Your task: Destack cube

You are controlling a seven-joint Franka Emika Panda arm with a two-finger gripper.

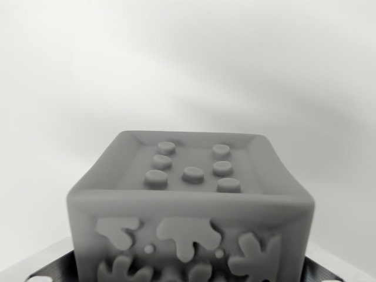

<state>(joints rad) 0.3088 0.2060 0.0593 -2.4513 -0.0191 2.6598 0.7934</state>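
Cube [191, 211] is filling the lower middle of the wrist view, a grey block seen from slightly above and very close. Its top face, framed by a raised rim, is carrying seven round studs, and its near side is showing raised splash-like shapes and a few small dots. Everything is looking grey, so no colour can be told.

Whether this cube is sitting on a second one cannot be told, because its lower part is running out of the picture. At the bottom corners a dark ribbed edge [59, 265] and a pale surface [35, 261] are peeking out beside it, touching the frame's lower border; these belong to the claw's fingers. Behind it is only a blank pale backdrop [188, 64] with soft shadows.

The claw's fingers are appearing in the view, with their pads at the cube's two sides, but I cannot tell whether it is released or grasping the cube. The cube is sitting centred and square to the camera, which I am judging to mean that the arm is lining the wrist up with it, or already holding it close below the lens. The camera is looking forward and a little downward, so the wrist is probably tilting only slightly from level.

If the grasp is not yet made, the next move is calling for fingers closing on two opposite side faces, then a straight lift.
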